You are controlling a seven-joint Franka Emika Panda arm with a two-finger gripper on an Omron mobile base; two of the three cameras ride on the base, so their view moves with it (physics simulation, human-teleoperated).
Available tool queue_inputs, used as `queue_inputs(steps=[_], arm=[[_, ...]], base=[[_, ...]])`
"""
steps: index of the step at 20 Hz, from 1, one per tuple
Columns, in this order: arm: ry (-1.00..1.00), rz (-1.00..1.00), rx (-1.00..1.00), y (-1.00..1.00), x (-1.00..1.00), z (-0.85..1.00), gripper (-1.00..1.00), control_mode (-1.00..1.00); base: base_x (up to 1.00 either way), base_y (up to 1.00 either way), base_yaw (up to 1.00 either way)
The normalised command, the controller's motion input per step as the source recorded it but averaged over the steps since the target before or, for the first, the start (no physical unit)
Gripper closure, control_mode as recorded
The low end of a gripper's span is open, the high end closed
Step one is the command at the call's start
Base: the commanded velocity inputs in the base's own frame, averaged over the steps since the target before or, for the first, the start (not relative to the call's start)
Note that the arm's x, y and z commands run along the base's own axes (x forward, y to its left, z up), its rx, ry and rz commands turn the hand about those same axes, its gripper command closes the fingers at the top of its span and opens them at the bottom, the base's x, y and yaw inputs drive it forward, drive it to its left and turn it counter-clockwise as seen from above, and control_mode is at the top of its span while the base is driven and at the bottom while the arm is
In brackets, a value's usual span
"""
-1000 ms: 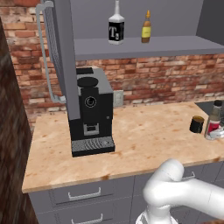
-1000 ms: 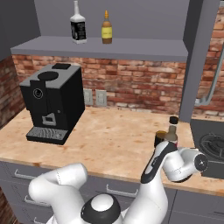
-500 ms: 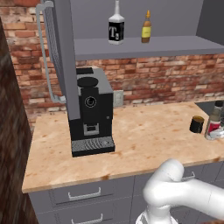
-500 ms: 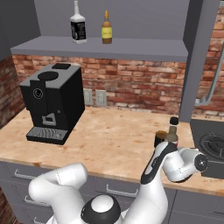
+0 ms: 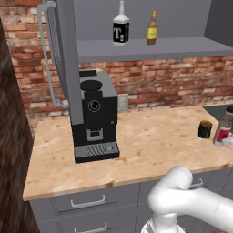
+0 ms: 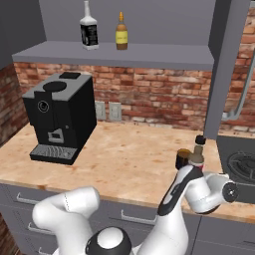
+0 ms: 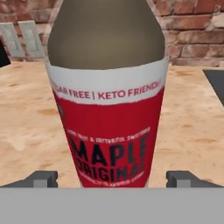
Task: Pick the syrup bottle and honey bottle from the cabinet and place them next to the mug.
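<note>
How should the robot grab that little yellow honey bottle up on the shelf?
Best guess: pinch the honey bottle around its wide amber body, not the thin neck. It stands upright on the cabinet shelf, apart from the black bottle on its left, so the pincer could come straight in from the open front, fingers on either side.

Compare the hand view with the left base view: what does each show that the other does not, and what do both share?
Only the hand view gives the label text on the syrup bottle, reading "MAPLE", and the gripper with its jaws spread wide on either side of the bottle, clear of it. Only the left base view gives the honey bottle and a black bottle on the cabinet shelf, the coffee machine and the mug. Both share the syrup bottle upright on the wooden counter and the brick wall.
</note>
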Motion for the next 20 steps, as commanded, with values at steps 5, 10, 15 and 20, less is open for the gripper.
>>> queue_inputs(steps=[5,10,15,20], arm=[[-0.05,0.0,0.0,0.0,-0.17,0.0,-1.0,-1.0],[-0.06,-0.02,0.0,0.02,-0.52,0.14,-1.0,-1.0],[-0.12,-0.02,0.0,0.2,-0.62,0.47,-1.0,-1.0],[-0.13,0.0,0.0,0.37,-0.48,0.65,-1.0,-1.0]], base=[[0.0,0.0,0.0],[0.0,0.0,0.0],[0.0,0.0,0.0],[0.0,0.0,0.0]])
